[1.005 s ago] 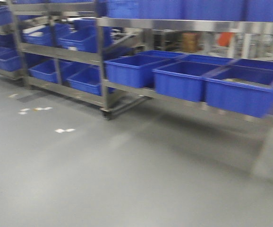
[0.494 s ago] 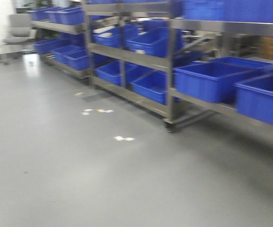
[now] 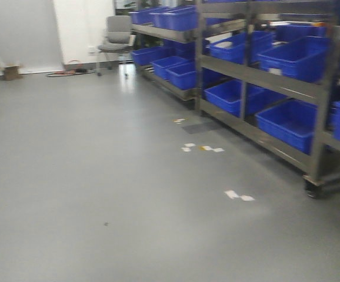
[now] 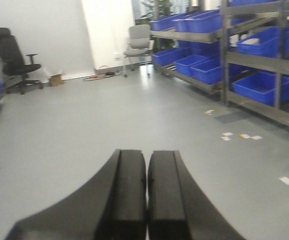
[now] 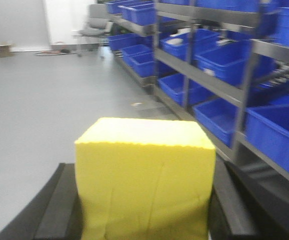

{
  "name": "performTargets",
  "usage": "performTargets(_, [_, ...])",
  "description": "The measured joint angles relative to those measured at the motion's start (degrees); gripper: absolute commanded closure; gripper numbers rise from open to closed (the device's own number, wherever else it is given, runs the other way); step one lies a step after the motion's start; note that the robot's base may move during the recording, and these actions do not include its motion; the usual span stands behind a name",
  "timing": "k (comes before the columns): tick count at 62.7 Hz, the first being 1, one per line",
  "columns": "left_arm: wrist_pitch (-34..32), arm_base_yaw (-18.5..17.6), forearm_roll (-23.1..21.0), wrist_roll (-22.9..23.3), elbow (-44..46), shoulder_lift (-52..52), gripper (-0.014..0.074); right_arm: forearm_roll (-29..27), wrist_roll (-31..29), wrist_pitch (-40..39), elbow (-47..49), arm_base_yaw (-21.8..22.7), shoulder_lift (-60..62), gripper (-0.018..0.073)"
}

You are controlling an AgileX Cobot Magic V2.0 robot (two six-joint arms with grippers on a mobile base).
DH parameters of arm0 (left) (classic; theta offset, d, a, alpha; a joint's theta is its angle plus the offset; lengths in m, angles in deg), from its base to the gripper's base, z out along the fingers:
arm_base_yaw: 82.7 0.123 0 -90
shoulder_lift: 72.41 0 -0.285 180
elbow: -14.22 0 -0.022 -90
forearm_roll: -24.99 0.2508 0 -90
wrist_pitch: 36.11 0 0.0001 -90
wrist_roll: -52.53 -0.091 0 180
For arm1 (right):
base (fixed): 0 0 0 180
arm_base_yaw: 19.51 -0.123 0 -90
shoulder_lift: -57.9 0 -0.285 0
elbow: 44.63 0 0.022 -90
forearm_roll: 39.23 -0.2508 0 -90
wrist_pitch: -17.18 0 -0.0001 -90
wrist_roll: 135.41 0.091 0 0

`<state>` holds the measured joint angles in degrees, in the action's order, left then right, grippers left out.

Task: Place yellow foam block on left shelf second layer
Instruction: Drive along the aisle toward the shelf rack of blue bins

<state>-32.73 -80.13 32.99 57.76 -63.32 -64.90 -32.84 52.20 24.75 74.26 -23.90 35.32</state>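
The yellow foam block [image 5: 144, 180] fills the lower middle of the right wrist view. My right gripper [image 5: 145, 175] is shut on it, with a black finger [image 5: 59, 200] on each side. In the left wrist view my left gripper [image 4: 147, 155] is shut with nothing in it, and its pads meet above the grey floor. Steel shelf racks [image 3: 258, 82] holding blue bins [image 3: 296, 56] on several layers run along the right side of the front view. A farther rack [image 3: 164, 32] stands behind them. Which of these is the left shelf I cannot tell. Neither gripper shows in the front view.
A grey office chair [image 3: 118, 35] stands by the white wall at the far end of the racks. A black chair [image 4: 12, 55] and a small cardboard box [image 4: 57, 79] sit at the far left. Cables [image 3: 70, 71] and white scraps [image 3: 239, 195] lie on the floor. The near rack stands on a caster [image 3: 312, 189].
The front view has swung left. The racks slid from the middle to the right edge, and open floor, the white wall and the grey chair came into view.
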Motion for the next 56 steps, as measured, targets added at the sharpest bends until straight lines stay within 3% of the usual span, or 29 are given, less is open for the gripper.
performTargets(56, [0.0, 0.0, 0.0, 0.0, 0.0, 0.0, 0.0460, 0.0, 0.0, 0.0, 0.0, 0.0, 0.0, 0.0103])
